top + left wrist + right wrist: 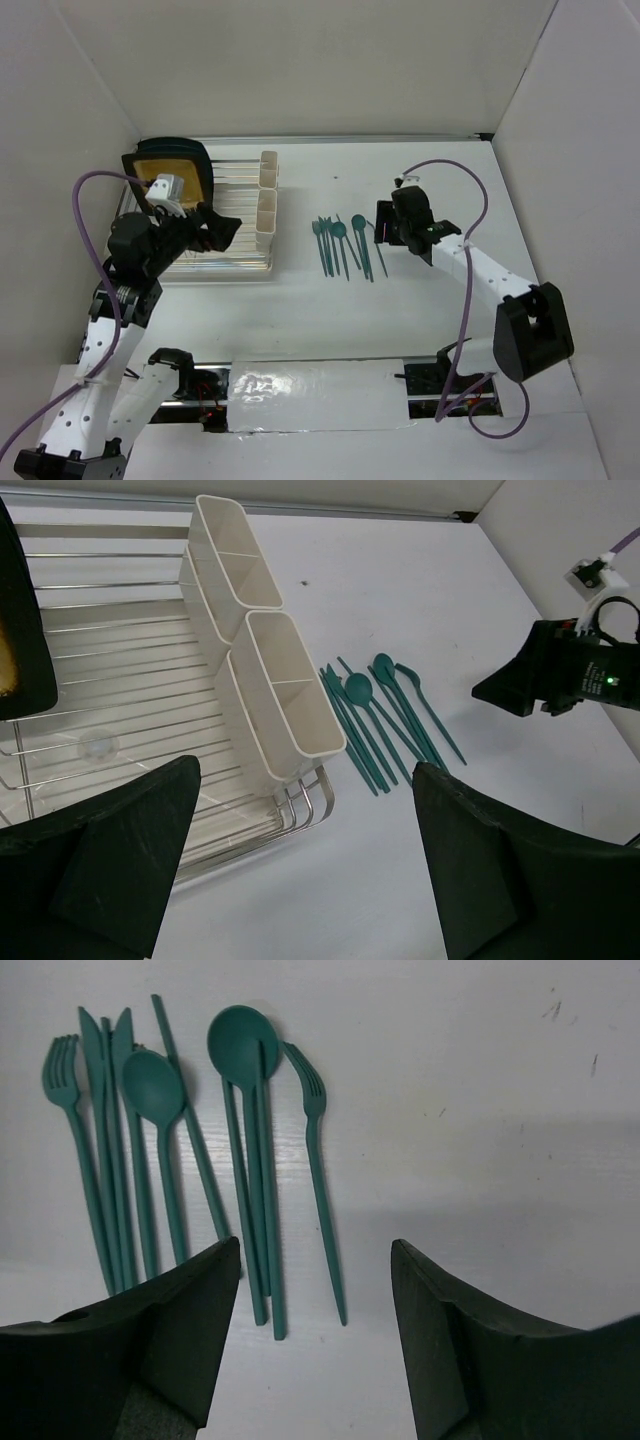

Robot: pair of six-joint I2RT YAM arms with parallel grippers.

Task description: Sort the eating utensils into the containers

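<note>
Robotics lab test cell, not a real kitchen. Plain white panel walls point(300, 60) box in the white desk point(400, 310) beyond and to both sides of the left claw point(215, 228) and right claw point(383, 228). Purple cables point(77, 205) loop loose off both arms behind the claws. Glossy tape strip point(320, 385) and exposed wiring point(205, 403) sit at the desk edge, well back from the claws. Only kitchen props: wire dish rack point(120, 650) with dark trays and white utensil holders under the left claw, teal utensils point(340, 245) just ahead of the right claw.

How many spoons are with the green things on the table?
2. One spoon lies mid-row; the other spoon lies beside it, next to the end fork. None seems hidden underneath.
</note>
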